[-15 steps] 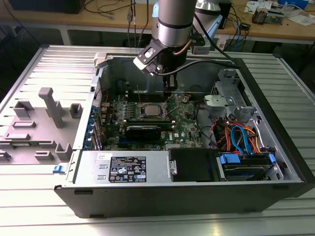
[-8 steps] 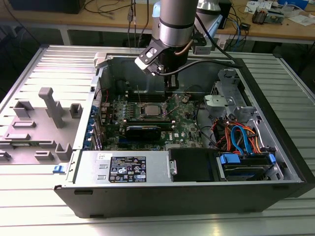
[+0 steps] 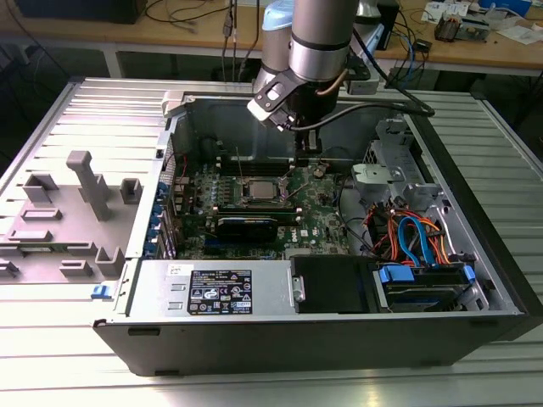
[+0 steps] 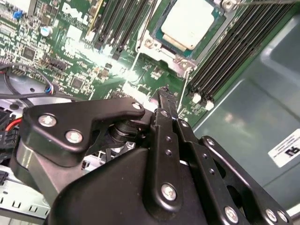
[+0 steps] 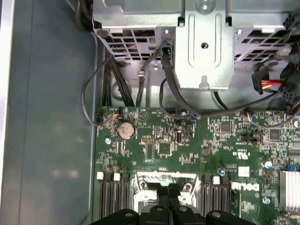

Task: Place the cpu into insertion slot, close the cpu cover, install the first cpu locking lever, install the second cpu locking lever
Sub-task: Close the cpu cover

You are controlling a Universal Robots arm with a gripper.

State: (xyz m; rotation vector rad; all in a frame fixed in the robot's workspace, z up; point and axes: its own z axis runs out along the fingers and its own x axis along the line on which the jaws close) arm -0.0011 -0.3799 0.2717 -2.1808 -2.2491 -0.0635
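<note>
We see the matte square cpu (image 4: 190, 21) flat in the silver-rimmed insertion slot (image 4: 151, 43); the narrow-fingered gripper (image 3: 308, 163) hangs at its exterior-view two o'clock.

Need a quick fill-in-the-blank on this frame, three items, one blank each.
1. The gripper hangs over the ____ motherboard.
2. The insertion slot holds the ____.
3. The blue cables lie toward the exterior view's ____.
Missing words: green; cpu; right.
</note>
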